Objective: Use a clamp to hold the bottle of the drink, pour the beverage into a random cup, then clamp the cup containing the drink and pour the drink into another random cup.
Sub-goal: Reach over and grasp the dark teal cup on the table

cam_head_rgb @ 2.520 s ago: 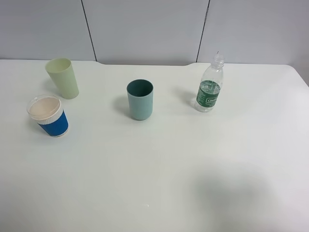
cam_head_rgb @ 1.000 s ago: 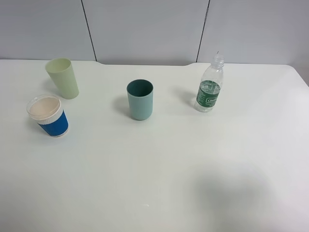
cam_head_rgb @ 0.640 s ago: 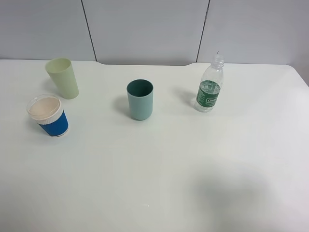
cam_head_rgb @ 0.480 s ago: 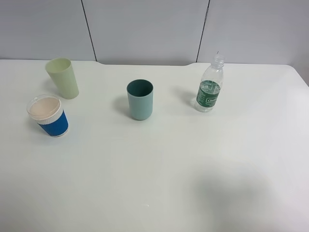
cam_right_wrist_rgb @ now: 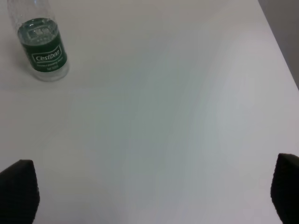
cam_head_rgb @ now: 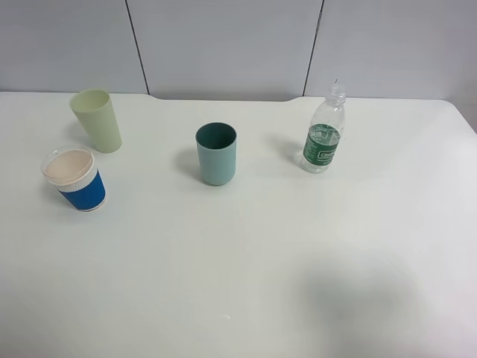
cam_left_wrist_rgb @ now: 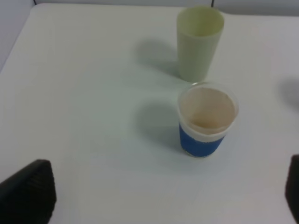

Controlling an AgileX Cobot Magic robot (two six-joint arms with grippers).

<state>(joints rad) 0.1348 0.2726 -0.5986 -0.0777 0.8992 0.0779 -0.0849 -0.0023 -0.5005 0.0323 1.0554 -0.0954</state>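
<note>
**Both clamps wide, nothing held; bottle + cups standing on table**

Landmark: teal cup (cam_head_rgb: 216, 154). Upright mid-table (cam_head_rgb: 246, 261), mouth up, inside darker than outside. Contents: can't tell.

Bottle (cam_head_rgb: 323, 134): upright, right of teal cup and a bit further back, well apart from it. No cap on, green label w/ white lettering. Liquid level not readable.

Pale green cup (cam_head_rgb: 97, 121): left of teal cup, further back, well apart. Upright, mouth up.

Blue-sleeved cup (cam_head_rgb: 74, 180): left of teal cup, slightly nearer cam than it. Upright, clear rim, pale inside. Further from teal cup than pale green cup is. Near pale green cup, not touching.

L clamp (cam_left_wrist_rgb: 161, 191): seen in L wrist view only. Jaws wide apart, only black finger ends showing at frame edges, bare table btwn them. Gripping nothing. On pale-green-cup side of teal cup, w/ blue-sleeved cup ahead of jaws and clear of both fingers.

R clamp (cam_right_wrist_rgb: 152, 189): seen in R wrist view only. Jaws wide apart, bare table btwn, nothing held. On bottle side of teal cup. Bottle ahead and off toward one finger's side, well apart from it.

Soft shadow (cam_head_rgb: 358, 298) on table, right of teal cup and nearer cam.
</note>
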